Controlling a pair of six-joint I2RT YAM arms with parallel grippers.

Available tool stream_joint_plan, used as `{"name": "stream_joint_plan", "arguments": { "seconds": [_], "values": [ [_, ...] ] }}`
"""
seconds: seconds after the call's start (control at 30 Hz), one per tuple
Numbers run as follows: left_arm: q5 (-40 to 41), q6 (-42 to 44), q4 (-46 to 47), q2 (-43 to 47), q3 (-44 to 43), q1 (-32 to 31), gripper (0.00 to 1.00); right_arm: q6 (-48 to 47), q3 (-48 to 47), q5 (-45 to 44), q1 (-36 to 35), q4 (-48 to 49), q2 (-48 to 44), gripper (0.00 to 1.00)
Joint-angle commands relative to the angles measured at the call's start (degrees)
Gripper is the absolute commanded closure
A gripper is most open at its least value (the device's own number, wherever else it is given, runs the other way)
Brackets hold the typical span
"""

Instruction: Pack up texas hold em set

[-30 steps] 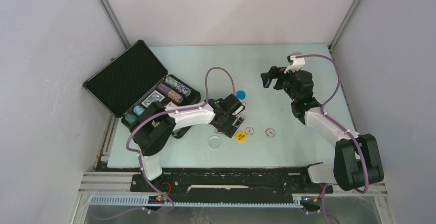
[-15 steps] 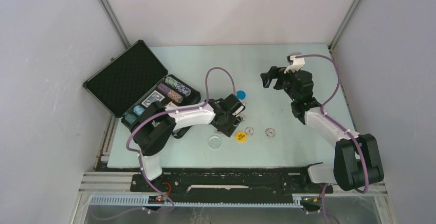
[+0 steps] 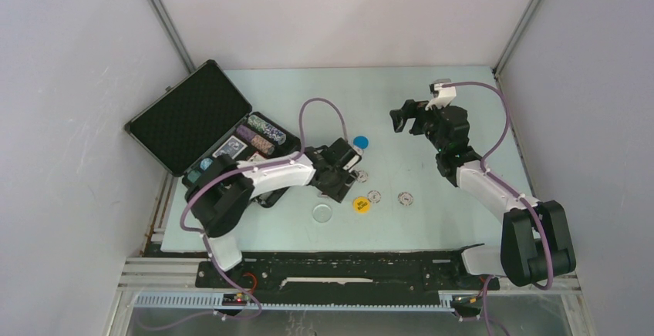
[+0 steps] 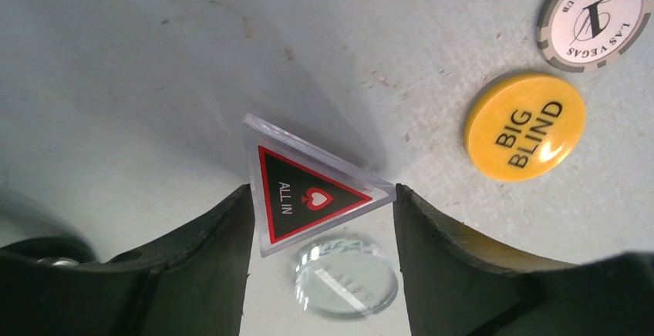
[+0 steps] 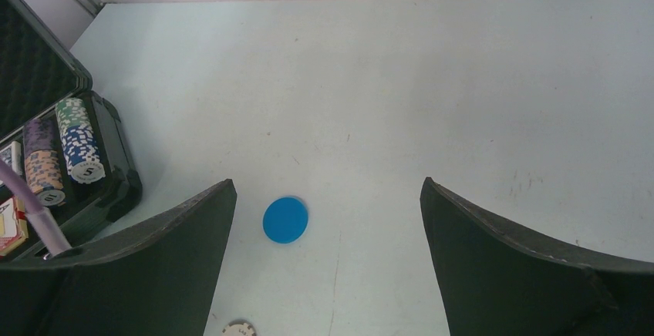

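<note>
Left wrist: left fingers [image 4: 193, 267] are clamped on the triangular marker [image 4: 305, 197], one finger on the flat left side, the other on the right corner, with its "ALL IN" face toward the camera. On the table [image 4: 154, 58] around it lie a clear disc [image 4: 345, 276] near the marker's lower edge and a yellow BIG BLIND disc [image 4: 524, 126] to the right. A grey Las Vegas chip [image 4: 594, 16] lies just past the yellow one, not touching.

Right wrist: right fingers [image 5: 154, 267] are wide apart above a blue disc [image 5: 285, 220] lying flat on the table.

Top external: black briefcase [image 3: 189, 116] sits open at the far-left corner, lid leaning back. Chip rows [image 3: 264, 129] and a card deck [image 3: 229, 149] are in its base. The marker is outside the case, between it and the loose discs.
</note>
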State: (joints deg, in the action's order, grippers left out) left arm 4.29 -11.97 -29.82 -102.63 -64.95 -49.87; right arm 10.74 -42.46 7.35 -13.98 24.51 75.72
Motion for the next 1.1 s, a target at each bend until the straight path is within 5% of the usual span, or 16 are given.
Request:
{"name": "stream_joint_plan", "arguments": {
  "seconds": [0.0,0.23,0.5,0.7,0.83,1.07],
  "values": [
    [-1.32,0.77,1.56,8.92,2.57,2.97,0.49,-0.67,-1.67,-0.45,-0.53,1.66,-1.1,0.0],
    [-1.46,1.35,-3.89,19.95,4.21,11.17,0.51,-0.47,-1.66,-0.34,-0.61,1.71,-1.02,0.0],
    [-10.88,-3.24,-5.71,31.71,8.5,38.59,0.56,0.03,-1.69,0.35,-0.7,2.34,-0.76,0.01],
    [-15.05,-3.78,-3.09,25.63,5.87,54.85,0.63,0.15,-1.66,0.55,-0.74,2.47,-0.66,0.0],
    [-8.22,-0.37,-5.66,18.14,-0.76,56.55,0.62,0.39,-1.66,0.77,-0.62,2.66,-0.4,0.0],
    [-7.93,-1.81,-7.14,11.72,-6.86,59.9,0.65,1.08,-2.1,1.82,-0.59,2.84,0.24,0.0]
  ]
}}
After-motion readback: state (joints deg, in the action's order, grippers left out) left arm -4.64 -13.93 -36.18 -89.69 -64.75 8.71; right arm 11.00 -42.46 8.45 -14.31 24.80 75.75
